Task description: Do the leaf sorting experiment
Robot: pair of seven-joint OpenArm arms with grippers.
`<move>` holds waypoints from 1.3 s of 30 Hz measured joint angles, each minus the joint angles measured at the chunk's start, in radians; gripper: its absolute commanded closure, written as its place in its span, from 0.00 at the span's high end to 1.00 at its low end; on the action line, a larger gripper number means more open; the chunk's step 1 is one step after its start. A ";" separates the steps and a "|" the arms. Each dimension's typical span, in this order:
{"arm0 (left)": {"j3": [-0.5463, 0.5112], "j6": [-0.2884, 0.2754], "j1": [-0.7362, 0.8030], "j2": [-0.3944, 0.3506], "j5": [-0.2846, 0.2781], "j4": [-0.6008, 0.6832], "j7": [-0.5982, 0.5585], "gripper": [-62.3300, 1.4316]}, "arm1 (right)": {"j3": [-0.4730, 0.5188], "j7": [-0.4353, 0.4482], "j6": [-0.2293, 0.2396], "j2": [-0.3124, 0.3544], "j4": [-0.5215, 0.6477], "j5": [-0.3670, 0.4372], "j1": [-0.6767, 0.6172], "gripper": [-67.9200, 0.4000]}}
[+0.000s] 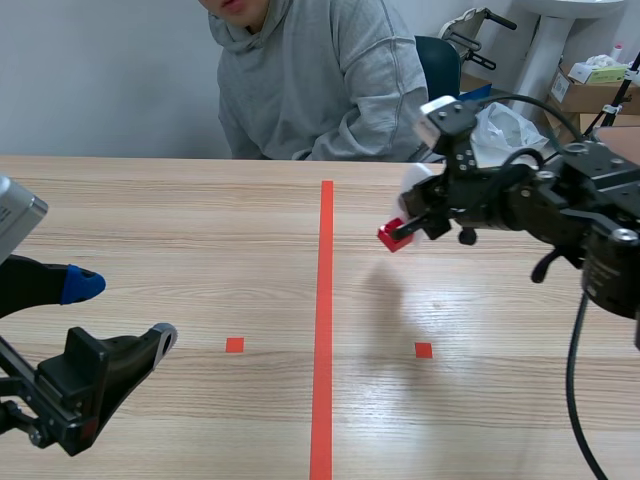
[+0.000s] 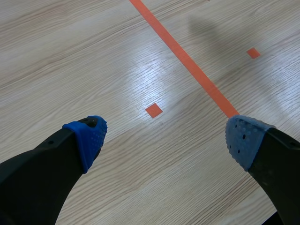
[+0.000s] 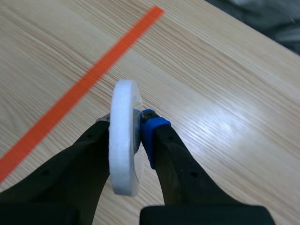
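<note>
Disc (image 3: 124, 140): white, thick, foam-like, held upright on its edge between the 2 fingers of the right gripper (image 3: 137, 125). It is raised off the table (image 1: 200, 230), over the right half, nearer the far edge than the near one.
Right gripper: closed on the disc, with the fingers pinching its 2 flat faces and 1 blue pad (image 3: 151, 133) pressed against one face.
Red piece (image 1: 393, 237): small, at the right gripper's tip in the scene view, below the disc. I cannot tell what it is, or whether it is gripped.
Left gripper (image 1: 125, 310): wide open with nothing in it. The blue pad (image 2: 89, 138) and the grey-blue pad (image 2: 241, 140) stand well apart, well above the table at its left side.
Line (image 1: 325, 300): orange-red tape down the middle of the table, from the near edge toward the far edge. The right gripper's tip is just right of it.
Squares: 2 small orange-red marks, 1 on each side of the line toward the near edge, the left (image 1: 234, 345) and the right (image 1: 423, 350). In the left wrist view the left one lies ahead of the open fingers, between them.
Shadow (image 1: 385, 300): faint, on the table right of the line, nearer the near edge than the right gripper.
Person (image 1: 320, 90): in a grey hoodie, seated at the far edge behind the line.
</note>
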 measured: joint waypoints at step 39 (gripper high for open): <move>0.000 0.000 0.000 0.000 0.000 0.000 0.000 0.87 | 0.509 0.005 -0.253 0.199 -0.185 0.072 -0.196 0.03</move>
